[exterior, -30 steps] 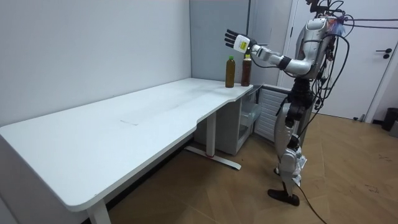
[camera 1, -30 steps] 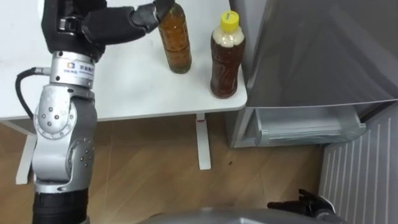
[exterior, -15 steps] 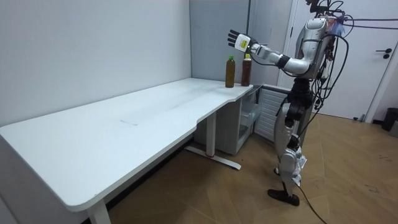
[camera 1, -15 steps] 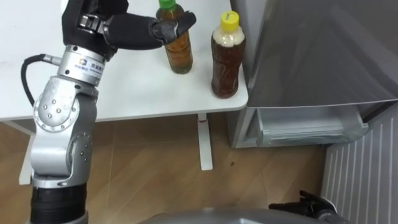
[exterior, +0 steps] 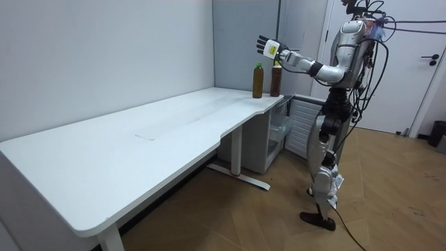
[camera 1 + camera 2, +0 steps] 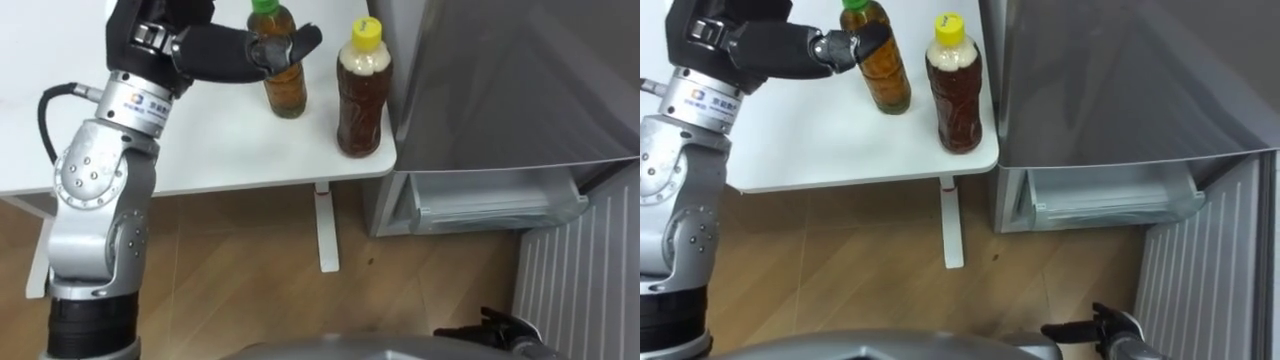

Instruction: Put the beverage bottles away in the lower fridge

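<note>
**A:** Why is the left hand (image 6: 215, 50) up there and not on a drink?

**B:** It hovers over the green-cap bottle (image 6: 286, 85) with fingers spread, grasping nothing. The room view puts it above the cap and apart from it. I take that as lining up a grasp, so no drink is lifted yet.

**A:** So where are the drinks?

**B:** Both stand upright on the corner of the counter (image 6: 200, 150). The green-cap bottle is just below the hand's fingertips. The yellow-cap bottle (image 6: 361, 100) is past them, on the side toward the fridge (image 6: 500, 80), near the first bottle but not touching it.

**A:** Why that corner?

**B:** It sits right beside the fridge, so the carry is probably short. The lower fridge (image 6: 490, 205), down and beyond the hand, looks open, with a pale bin showing. It seems ready to take them.

**A:** And the count?

**B:** There are two bottles, one with a green cap and one with a yellow cap, both on the one counter. There is one fridge. There are two hands. The right hand (image 6: 495, 325) is low at the robot's side, well apart from the left, and it is open.
</note>
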